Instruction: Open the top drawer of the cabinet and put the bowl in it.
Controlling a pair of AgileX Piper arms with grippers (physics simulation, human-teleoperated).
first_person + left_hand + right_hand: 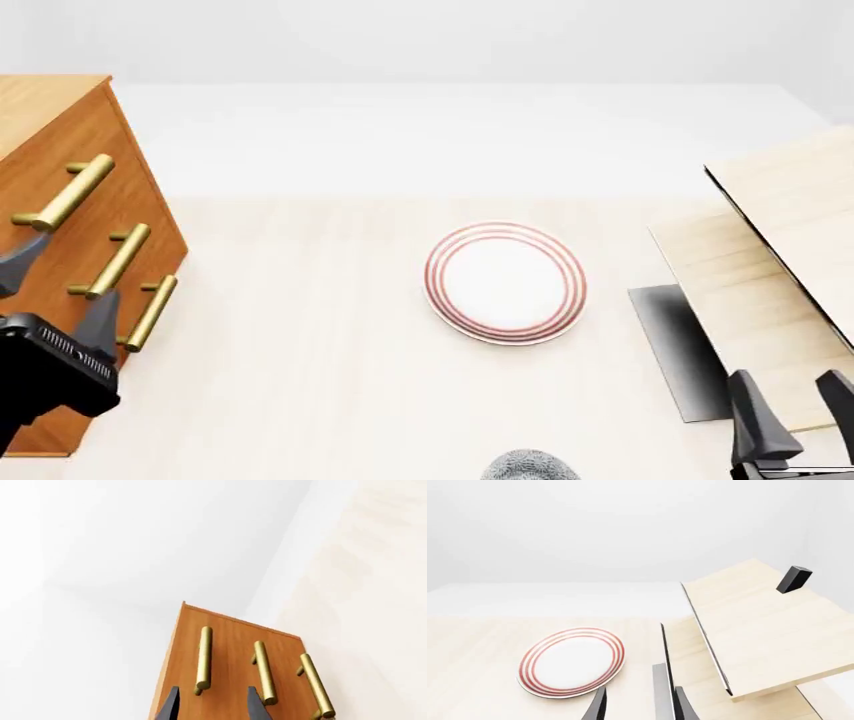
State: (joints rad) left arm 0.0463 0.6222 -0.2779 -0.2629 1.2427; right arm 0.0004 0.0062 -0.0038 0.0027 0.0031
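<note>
The cabinet [60, 190] stands at the table's [294, 330] far left, its three brass-handled drawers all closed, the top drawer [80, 150] included. The left claw [47, 285] hovers just in front of the drawer fronts, fingers spread and gripping nothing, close to the handles. The bowl [530, 466] sits at the near edge of the table, only its speckled rim showing, well apart from the cabinet. A red-ringed plate [505, 281] lies mid-table. The right claw [790, 405], also spread and empty, hangs by the pale wooden boards [787, 250] at right.
</note>
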